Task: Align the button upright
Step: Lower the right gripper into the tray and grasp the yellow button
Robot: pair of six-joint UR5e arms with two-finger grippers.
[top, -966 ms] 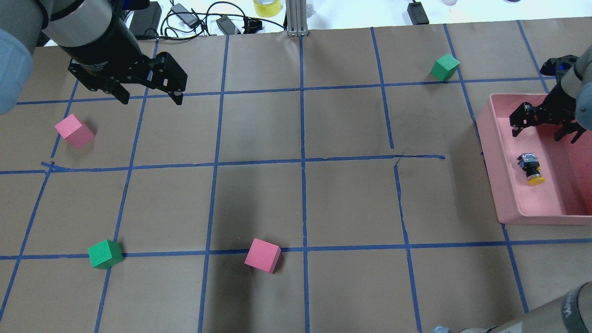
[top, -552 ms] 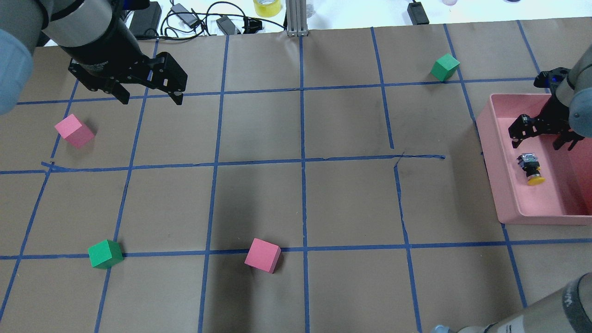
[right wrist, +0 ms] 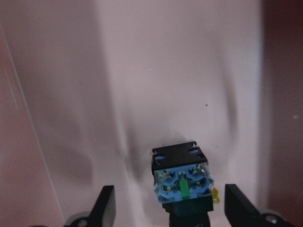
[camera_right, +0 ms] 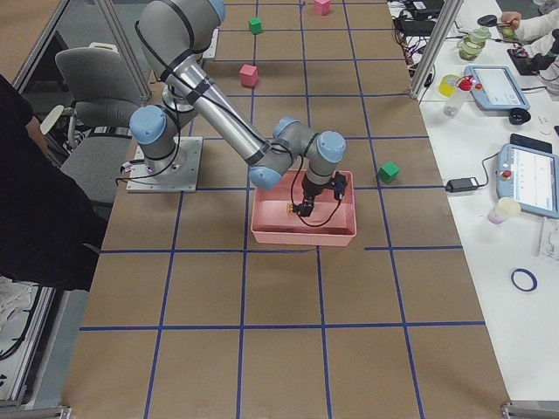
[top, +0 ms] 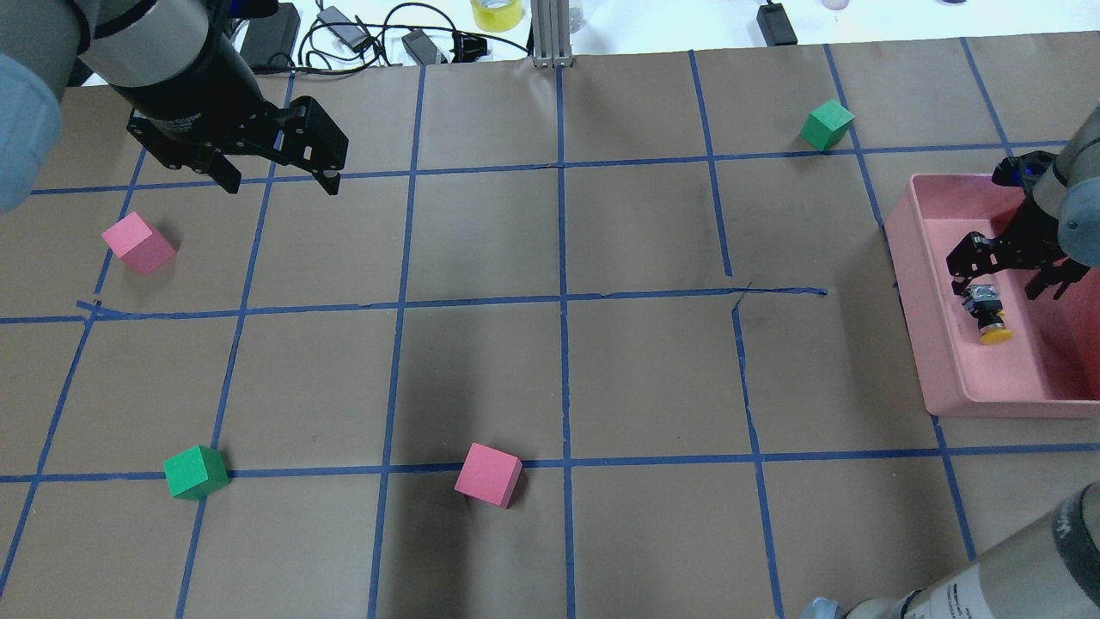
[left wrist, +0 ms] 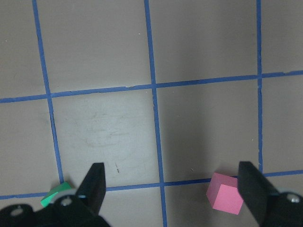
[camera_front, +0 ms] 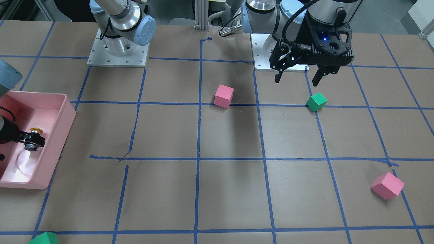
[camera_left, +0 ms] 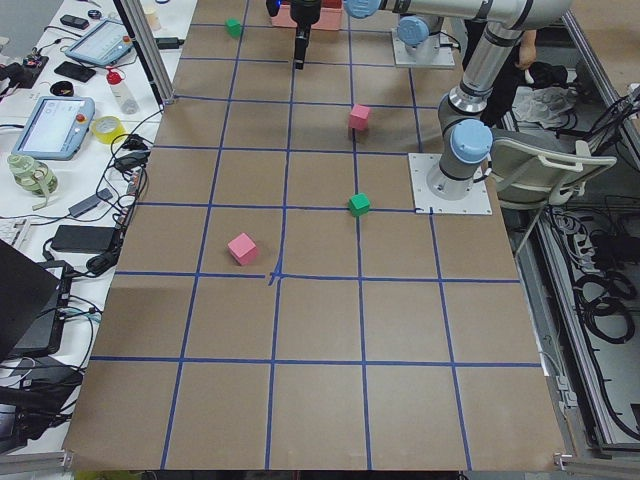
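Black-fingered and spread wide, the right claw (top: 1001,280) hangs inside the shallow pink plastic tray (top: 921,318) at the right edge of the overhead frame. Its tips flank the rear end of the tiny push-button with round yellow cap, black collar and grey blocky base (top: 986,313), apparently without touching it. Closing this far back would likely catch only the base's corners, so the button could pivot or squirt out, and its round cap would let it roll. The tip nearest the tray wall could also snag there. The button lies on its side on the tray floor, cap toward the lower frame edge, base toward the claw. The wrist view shows its bluish terminal face with a green tab. Upper left, the left claw (top: 282,185) hangs wide and empty over the brown paper surface (top: 653,361).
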